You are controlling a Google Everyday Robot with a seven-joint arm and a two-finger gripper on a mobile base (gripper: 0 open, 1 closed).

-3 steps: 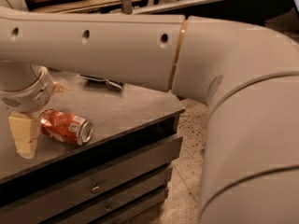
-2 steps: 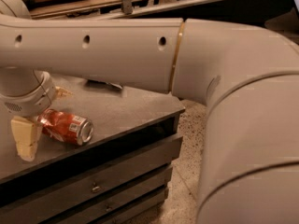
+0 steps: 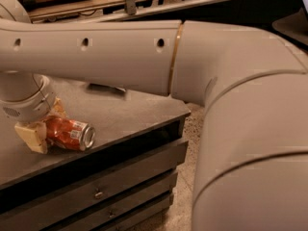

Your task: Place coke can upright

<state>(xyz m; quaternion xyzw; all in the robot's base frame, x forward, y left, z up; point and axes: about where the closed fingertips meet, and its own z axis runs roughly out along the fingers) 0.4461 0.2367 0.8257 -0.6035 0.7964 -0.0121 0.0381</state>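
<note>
One coke can [image 3: 70, 133] lies on its side near the front left of the dark cabinet top [image 3: 130, 117], silver lid end toward the right and slightly toward the camera, the other end tucked in against the gripper [image 3: 32, 136]. It is not yet upright, so the task is open, and I judge this to be the grasping step.

The gripper has been brought low over the left part of the cabinet, hanging from the wrist of the big beige arm [image 3: 120, 57] that crosses the whole view. Its cream tip rests at the surface and touches the can's closed end from the near side — a sensible approach, since a hold low on the body near that end would let the can be swung up onto its base. Whether the gripper is clamped on the can or merely set against it I cannot tell; the wrist housing hides its far side.

Below the top, drawer fronts [image 3: 110, 189] face the camera, and a speckled floor [image 3: 185, 201] shows to the right. A round can on a smooth top may roll toward the front edge if nudged.
</note>
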